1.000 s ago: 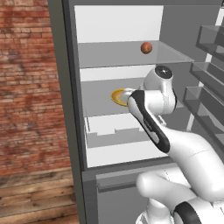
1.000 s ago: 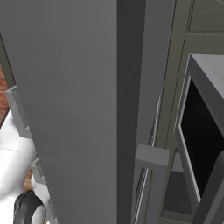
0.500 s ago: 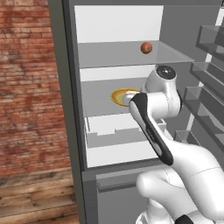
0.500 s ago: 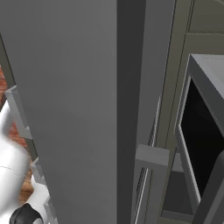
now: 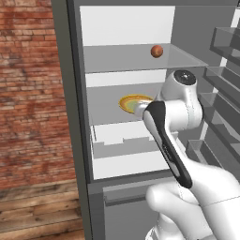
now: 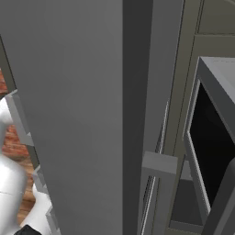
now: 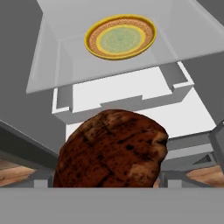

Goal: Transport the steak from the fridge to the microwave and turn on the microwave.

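Nearest in the hand view is 1 steak point(image 7: 113, 151), a lumpy, mottled slab of dark reddish-brown meat with a rough, charred-looking surface, pressed close to the camera and between the gripper's tips. The jaws stand on either side of the meat. The steak is held at the front of the plate shelf, about level with the plate.

Beyond it lies 1 pale drawer point(image 7: 127, 94), a white boxy bin with a notched front lip, resting on the fridge's flat white floor. Above the drawer is 1 clear, glassy shelf point(image 7: 52, 65) carrying 1 round plate point(image 7: 120, 36), shallow, with a yellow rim, a brown band and a pale green centre.

In the left base view the same plate point(image 5: 133, 102) shows on the middle shelf beside the arm's white elbow. Higher and farther, 1 smooth orange-brown ball point(image 5: 156, 51) rests on the upper glass shelf. At the right, the door bins point(image 5: 220, 84) step down in grey tiers. A red brick wall point(image 5: 28, 93) stands to the left.

In the right base view, 1 microwave point(image 6: 211, 151) with a dark window stands at the right.
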